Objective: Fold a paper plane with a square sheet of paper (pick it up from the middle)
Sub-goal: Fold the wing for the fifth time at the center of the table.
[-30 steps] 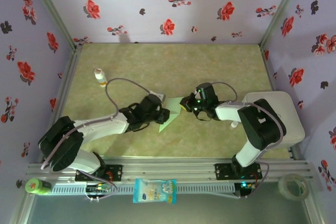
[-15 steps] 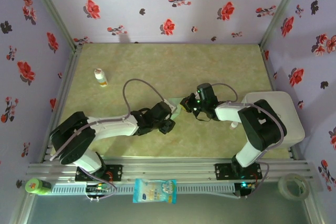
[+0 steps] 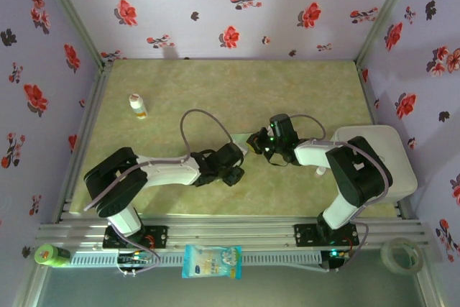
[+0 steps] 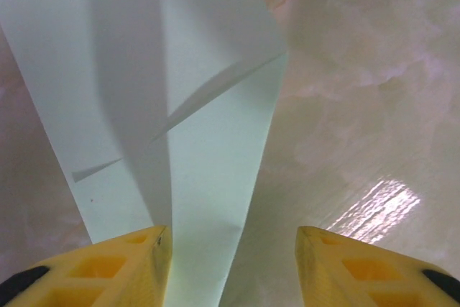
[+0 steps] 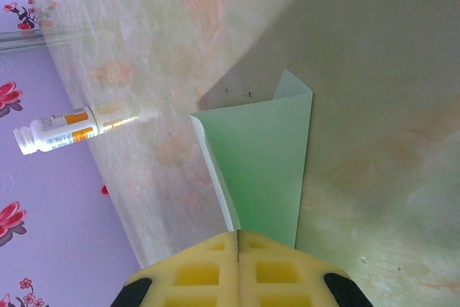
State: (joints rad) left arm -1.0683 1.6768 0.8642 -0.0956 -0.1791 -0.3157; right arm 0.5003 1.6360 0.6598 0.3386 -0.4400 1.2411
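Folded paper (image 4: pixel 215 177) — far end off-frame

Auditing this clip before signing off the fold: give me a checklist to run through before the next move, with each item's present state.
1. Grip: right fingers shut on the folded paper sheet: ok.
2. Opening: left fingers stand apart: ok.
3. Paper in the gap between the left fingers: ok, but only its edge strip, close beside one finger.
4. Layers lying flat on the table: cannot tell; shadows in the left wrist view hint at a lifted flap.
5. Small white bottle apart from the paper: ok.
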